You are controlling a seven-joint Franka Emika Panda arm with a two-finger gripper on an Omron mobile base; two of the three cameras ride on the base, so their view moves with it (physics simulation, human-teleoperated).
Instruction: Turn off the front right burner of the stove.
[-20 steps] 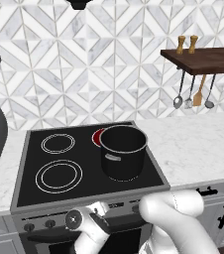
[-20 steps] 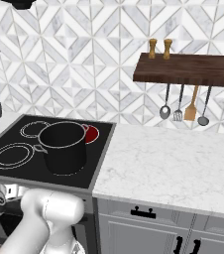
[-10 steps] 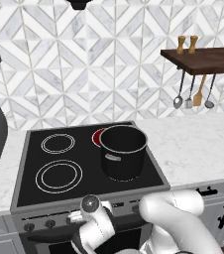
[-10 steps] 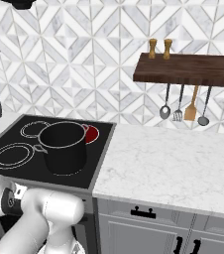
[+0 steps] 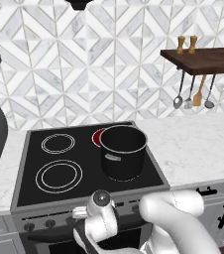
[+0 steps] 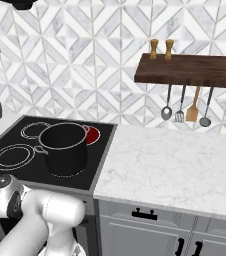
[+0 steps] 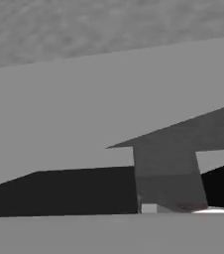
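Stove (image 5: 86, 171), wide black glass cooktop on a grey steel body, set into the white marble bench (image 5: 198, 144); its dark round knobs run along the front panel. Four ring marks, rear right glowing red behind one black pot (image 5: 123, 151). Three knobs visible at panel's left, others hidden by the arm. Fingers hidden at the panel, below the front edge; judged nearly closed, on what I cannot tell. Knob row's long axis runs left-right

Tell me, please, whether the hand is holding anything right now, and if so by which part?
It cannot be told: the hand is down at the stove front by the knob row, hidden behind the arm, so no grip on a knob shows.
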